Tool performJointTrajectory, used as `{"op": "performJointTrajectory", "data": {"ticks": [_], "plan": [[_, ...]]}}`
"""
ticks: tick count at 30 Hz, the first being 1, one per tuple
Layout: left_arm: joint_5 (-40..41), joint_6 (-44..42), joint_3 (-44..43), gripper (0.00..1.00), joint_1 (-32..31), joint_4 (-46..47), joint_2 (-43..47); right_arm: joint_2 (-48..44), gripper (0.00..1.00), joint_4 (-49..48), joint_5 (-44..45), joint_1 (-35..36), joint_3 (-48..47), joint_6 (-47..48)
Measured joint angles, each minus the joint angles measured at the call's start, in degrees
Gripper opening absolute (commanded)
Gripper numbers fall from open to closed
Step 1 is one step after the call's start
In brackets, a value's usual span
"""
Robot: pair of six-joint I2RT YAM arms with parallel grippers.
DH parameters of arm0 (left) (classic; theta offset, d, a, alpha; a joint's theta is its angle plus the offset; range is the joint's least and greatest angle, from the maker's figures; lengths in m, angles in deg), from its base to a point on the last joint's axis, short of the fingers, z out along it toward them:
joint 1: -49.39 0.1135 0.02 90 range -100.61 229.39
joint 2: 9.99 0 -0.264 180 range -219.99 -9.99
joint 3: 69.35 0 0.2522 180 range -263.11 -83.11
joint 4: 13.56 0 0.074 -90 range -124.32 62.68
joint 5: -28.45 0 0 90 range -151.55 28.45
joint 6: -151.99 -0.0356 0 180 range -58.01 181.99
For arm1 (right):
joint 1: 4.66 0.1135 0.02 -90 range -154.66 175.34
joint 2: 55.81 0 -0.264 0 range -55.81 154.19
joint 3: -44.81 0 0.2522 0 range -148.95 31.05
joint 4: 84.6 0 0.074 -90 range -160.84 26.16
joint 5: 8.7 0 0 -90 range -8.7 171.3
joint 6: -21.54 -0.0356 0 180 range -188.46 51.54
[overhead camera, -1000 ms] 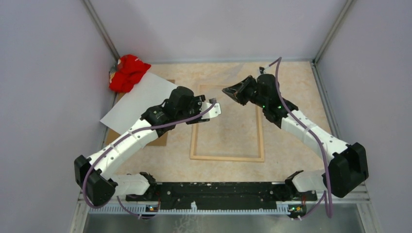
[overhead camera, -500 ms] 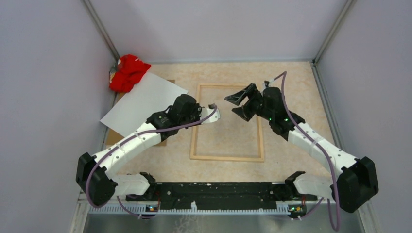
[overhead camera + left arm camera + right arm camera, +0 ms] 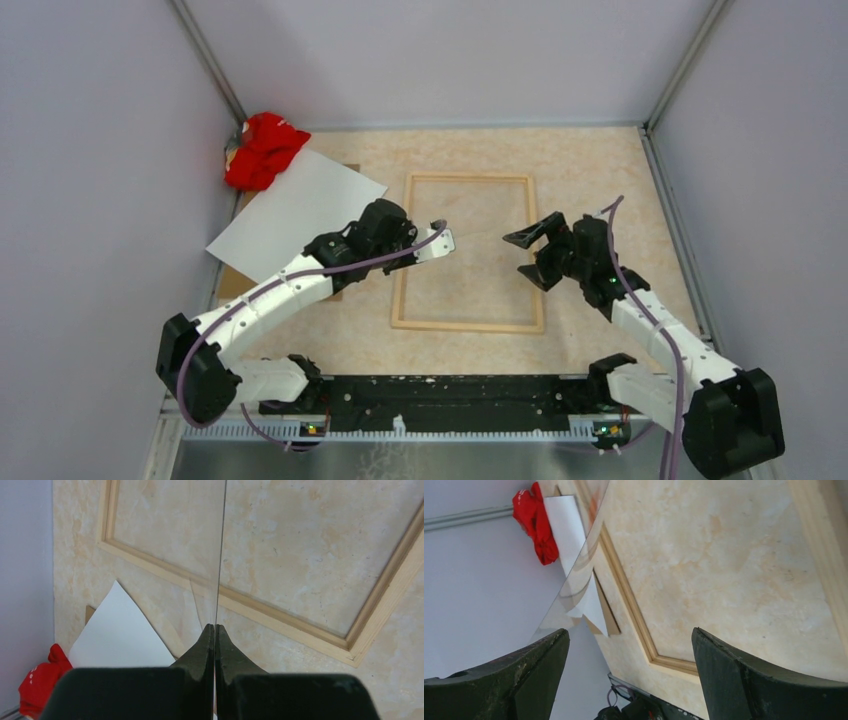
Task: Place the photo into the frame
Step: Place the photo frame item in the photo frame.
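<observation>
Clear pane, seen edge-on as a thin line, now sits pinched in my left gripper alone. My right gripper has let go, spread its jaws wide and drawn back over the right rail of the frame. I read that as a finished handover; the photo lies white back up on the backing board left of the frame, beside the red cloth.

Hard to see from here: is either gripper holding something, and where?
Left gripper pinches a thin clear sheet by its edge; right gripper is open, empty.
</observation>
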Motion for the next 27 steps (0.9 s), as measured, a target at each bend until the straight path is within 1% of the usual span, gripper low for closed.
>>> {"op": "performJointTrajectory", "data": {"ticks": [5,10,15,21,27], "plan": [[-1.5,1.1,1.2,0.0,-0.1,-0.6,0.0,2.1,0.93,-1.2,0.0,-0.8,1.8,-1.0],[-2.3,1.9,1.5,0.0,-0.3,-1.0,0.0,11.6,0.93,-4.6,0.0,-0.8,-0.7,-1.7],[-3.0,2.3,1.9,0.0,-0.5,-1.0,0.0,17.0,0.93,-7.5,0.4,-0.8,-2.6,-2.7],[-3.1,2.4,3.1,0.0,-0.5,-1.2,0.5,17.6,0.92,-10.2,0.4,-1.4,-2.7,-4.7],[-3.1,2.4,4.1,0.0,-0.5,-2.4,0.7,15.5,0.91,-11.4,0.4,-4.2,-2.3,-5.9]]}}
